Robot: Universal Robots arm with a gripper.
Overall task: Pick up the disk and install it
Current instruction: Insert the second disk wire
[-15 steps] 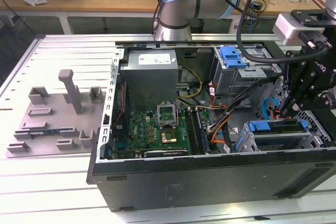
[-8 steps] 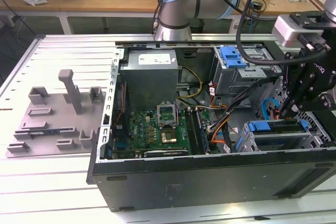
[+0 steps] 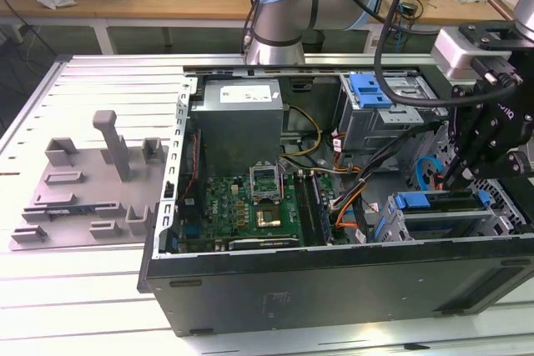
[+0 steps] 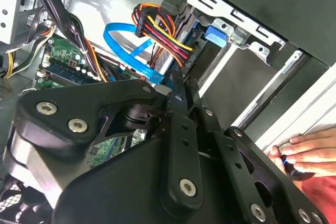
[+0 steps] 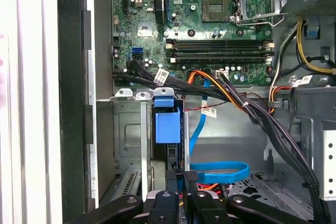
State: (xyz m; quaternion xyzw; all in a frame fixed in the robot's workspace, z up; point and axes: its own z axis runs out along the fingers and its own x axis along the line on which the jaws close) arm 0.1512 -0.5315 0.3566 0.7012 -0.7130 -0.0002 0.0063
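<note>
1. The pincer [image 3: 457,179] hangs over the far end of the open computer case [image 3: 334,289] at the exterior view's right, just above the lower drive cage [image 3: 442,223].
2. In both wrist views the pincer [image 4: 184,95] [image 5: 182,184] is clenched. Its two black fingers [image 5: 190,182] are drawn close together with only a thin slit between them, and nothing can be made out inside that slit.
3. The disk [image 3: 421,201] sits edge-up in the lower drive cage, with its blue carrier frame showing along the top of the cage.
4. In the first wrist view the disk's blue frame [image 5: 167,124] stands in the cage slot straight ahead of the fingertips. Whether the fingertips touch it cannot be told.
5. In the second wrist view a bundle of red, yellow and black wires [image 4: 163,30] ends in a plug just beside the disk's blue tab [image 4: 215,34].
6. A flat blue cable [image 5: 220,171] loops across the case floor near the pincer.
7. A second cage with a bare blue latch [image 3: 371,89] sits farther back in the case.
8. The green motherboard [image 3: 250,206] fills the middle of the case.
9. A grey tray with upright posts [image 3: 92,198] lies on the counter [image 3: 83,306], at the exterior view's left and well apart from the pincer.
10. In the second wrist view a person's hand [image 4: 299,153] holds a small black thing over the white table, apart from the case.
</note>
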